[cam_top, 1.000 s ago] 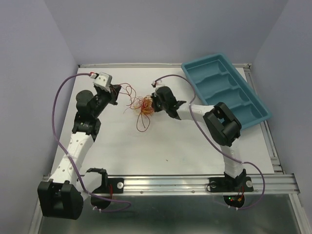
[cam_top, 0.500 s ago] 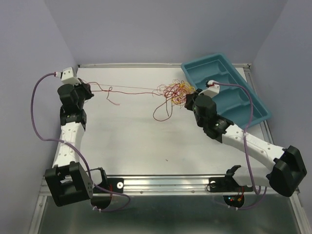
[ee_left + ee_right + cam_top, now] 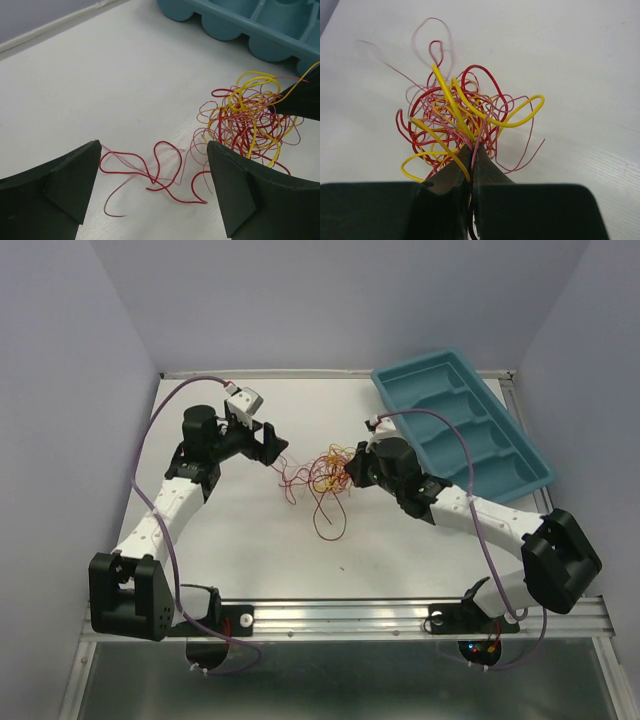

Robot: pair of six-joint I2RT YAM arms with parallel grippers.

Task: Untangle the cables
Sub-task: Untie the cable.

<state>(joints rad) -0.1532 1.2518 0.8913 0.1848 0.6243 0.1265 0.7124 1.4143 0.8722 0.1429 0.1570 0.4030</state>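
Nearest me, a loose red loop (image 3: 328,525) trails from the cables (image 3: 328,472), which lie bunched mid-table (image 3: 250,550). My right gripper (image 3: 471,156) is pinched tight on several strands at the tangle's right side. My left gripper (image 3: 154,150) stands spread wide with nothing in it, just left of the bunch, over stray red tails. The tray (image 3: 470,425) sits at the far right corner, apart from the tangle. Half a second ago the left gripper held a red strand stretched toward the left edge and the right was by the tray. Both have come back in, and the left has let go.
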